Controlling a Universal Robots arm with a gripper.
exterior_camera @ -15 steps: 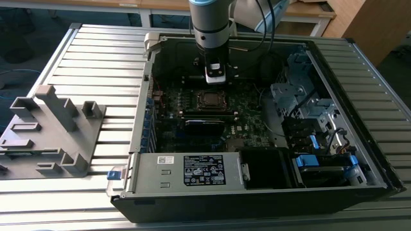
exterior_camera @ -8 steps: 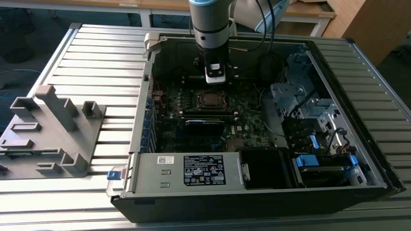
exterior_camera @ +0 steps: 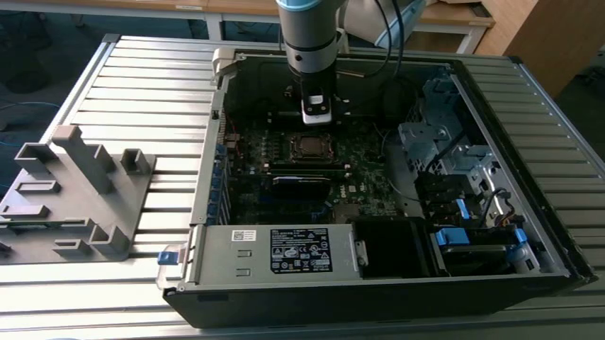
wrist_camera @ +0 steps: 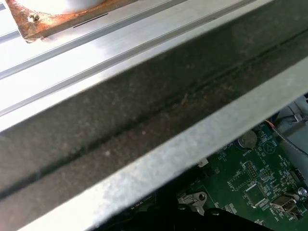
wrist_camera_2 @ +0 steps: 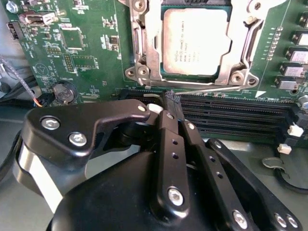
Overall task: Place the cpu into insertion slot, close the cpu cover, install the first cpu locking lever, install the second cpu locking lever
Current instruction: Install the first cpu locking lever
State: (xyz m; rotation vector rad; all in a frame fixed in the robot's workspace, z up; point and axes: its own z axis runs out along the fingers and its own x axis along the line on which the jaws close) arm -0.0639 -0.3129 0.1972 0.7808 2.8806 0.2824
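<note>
While flat, cpu (wrist_camera_2: 195,41) face-up.

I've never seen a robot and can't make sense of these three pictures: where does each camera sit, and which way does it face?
Exterior view: off the arm, looking down into the open black computer case on the slatted metal table; the grey arm reaches into it.
Second wrist view: on the wrist, looking along the black gripper at the silvery square cpu under its silvery metal-frame cpu cover.
First wrist view: on the wrist, looking across the case's edge.
Shared: both wrist views show the green motherboard.
</note>
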